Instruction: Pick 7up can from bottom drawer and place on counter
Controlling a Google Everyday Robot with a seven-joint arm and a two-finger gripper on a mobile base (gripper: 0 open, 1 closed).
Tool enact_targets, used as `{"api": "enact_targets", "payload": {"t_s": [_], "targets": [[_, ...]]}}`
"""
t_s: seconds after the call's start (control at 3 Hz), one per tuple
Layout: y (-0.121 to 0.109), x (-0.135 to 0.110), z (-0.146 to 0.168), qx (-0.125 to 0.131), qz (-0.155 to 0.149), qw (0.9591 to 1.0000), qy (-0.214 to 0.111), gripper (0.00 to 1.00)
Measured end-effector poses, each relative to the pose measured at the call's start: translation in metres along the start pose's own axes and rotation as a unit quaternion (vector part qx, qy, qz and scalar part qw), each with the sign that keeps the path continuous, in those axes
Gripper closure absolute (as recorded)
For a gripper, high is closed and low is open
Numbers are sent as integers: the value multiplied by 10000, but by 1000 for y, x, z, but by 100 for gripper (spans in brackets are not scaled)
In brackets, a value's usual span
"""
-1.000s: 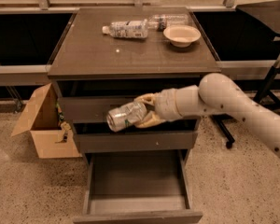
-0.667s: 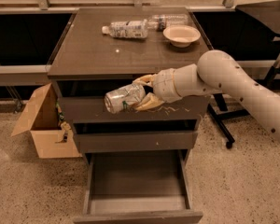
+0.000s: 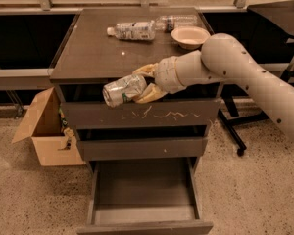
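My gripper (image 3: 143,82) is shut on the 7up can (image 3: 122,90), a silvery dented can held on its side. It hangs in the air in front of the top drawer, at the level of the counter's front edge. The counter (image 3: 98,53) is the dark flat top of the cabinet, just behind and above the can. The bottom drawer (image 3: 143,189) is pulled out below and its tray shows nothing inside. My arm reaches in from the right.
Two clear plastic bottles (image 3: 132,31) lie at the back of the counter next to a pale bowl (image 3: 189,36). The top drawer front (image 3: 137,114) has pale scratches. An open cardboard box (image 3: 44,126) stands on the floor at left. A dark chair base (image 3: 235,126) is at right.
My gripper has lifted the can upward from the height of the middle drawer to the level of the counter's front edge. The drawer stays open.
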State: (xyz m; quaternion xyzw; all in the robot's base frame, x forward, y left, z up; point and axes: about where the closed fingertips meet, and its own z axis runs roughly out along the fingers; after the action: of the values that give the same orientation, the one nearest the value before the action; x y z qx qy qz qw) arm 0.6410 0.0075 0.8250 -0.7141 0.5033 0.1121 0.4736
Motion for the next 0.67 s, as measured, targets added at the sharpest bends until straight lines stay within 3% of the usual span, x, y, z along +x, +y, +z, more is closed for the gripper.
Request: {"api": "enact_targets", "payload": {"t_s": [0.33,0.67], "targets": [[-88,-36,-18,464,-41,9989,-79,100],[-88,-36,-17,464,-40,9989,-79,100]]}}
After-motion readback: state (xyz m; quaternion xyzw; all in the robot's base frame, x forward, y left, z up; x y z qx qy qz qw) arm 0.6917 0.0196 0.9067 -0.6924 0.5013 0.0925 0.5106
